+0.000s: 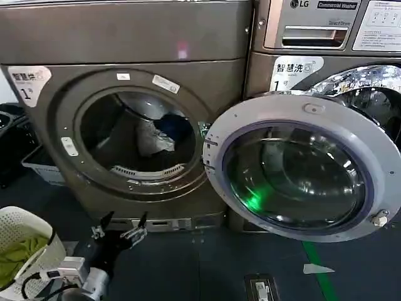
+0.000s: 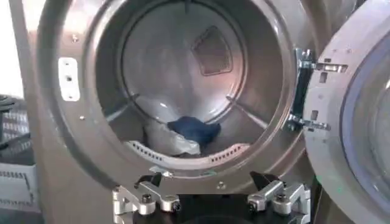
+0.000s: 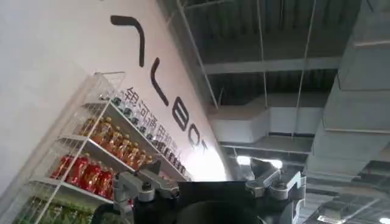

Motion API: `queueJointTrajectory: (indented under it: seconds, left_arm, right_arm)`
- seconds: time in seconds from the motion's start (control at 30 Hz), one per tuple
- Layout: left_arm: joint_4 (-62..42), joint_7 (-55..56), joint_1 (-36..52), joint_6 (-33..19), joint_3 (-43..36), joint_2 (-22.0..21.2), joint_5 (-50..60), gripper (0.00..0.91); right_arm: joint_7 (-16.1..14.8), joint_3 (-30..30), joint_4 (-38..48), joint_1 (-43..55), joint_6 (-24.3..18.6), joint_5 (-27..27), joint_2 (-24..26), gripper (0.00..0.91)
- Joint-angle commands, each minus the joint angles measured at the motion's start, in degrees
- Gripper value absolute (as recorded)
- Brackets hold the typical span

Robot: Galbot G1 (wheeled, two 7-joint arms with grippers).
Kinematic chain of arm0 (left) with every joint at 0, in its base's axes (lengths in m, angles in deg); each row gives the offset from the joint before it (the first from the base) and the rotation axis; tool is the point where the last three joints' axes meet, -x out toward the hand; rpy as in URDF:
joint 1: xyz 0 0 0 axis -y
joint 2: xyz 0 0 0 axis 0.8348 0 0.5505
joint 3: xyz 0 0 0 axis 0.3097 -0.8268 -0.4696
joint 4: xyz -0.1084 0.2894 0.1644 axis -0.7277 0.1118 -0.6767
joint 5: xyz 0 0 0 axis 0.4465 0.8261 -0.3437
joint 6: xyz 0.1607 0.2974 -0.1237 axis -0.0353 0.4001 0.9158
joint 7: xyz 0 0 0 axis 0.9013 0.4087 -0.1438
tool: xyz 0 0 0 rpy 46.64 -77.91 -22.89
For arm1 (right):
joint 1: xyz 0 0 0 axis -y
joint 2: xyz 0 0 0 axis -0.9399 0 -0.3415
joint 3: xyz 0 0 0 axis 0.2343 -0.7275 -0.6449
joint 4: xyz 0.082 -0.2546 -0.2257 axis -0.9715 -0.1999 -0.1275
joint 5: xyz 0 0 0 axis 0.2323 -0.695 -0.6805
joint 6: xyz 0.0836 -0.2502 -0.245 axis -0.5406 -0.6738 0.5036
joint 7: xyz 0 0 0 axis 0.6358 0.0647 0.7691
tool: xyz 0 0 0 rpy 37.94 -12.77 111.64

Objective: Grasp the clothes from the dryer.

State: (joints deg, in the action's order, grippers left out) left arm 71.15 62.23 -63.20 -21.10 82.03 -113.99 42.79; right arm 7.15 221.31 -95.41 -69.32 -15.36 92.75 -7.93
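Observation:
The bronze-brown dryer (image 1: 125, 37) stands with its round port open and its door (image 1: 301, 169) swung out to the right. Inside the drum lie the clothes: a pale grey-white garment (image 1: 152, 139) and, against it, a dark navy garment (image 1: 176, 125). The left wrist view looks straight into the drum of the dryer (image 2: 61, 146), with the navy garment (image 2: 195, 129) lying on the pale one (image 2: 170, 143). My left gripper (image 1: 125, 219) (image 2: 207, 180) hangs open below the port, outside the drum, with nothing between its fingers. My right gripper (image 3: 206, 173) is open and points up at the ceiling, away from the dryer.
A second machine with an LG logo (image 1: 326, 25) stands to the right, behind the open door. A white basket (image 1: 19, 222) holding a yellow-green cloth (image 1: 19, 254) sits at the lower left beside my left arm. Green floor tape (image 1: 316, 263) runs below the door.

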Motion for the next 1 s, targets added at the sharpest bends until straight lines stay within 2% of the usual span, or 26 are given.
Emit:
queueJointTrajectory:
  seconds: [0.03,1.0]
  left_arm:
    - [0.13,0.0,-0.01,-0.03,0.01,0.02,0.01,0.907]
    - [-0.73,-0.03,1.06,0.0,-0.28,0.05,-0.11,0.907]
  right_arm:
    - [-0.11,0.13,-0.02,-0.11,-0.1,0.0,0.0,0.907]
    - [-0.24,0.51,0.07,-0.38,-0.26,0.01,-0.11,0.907]
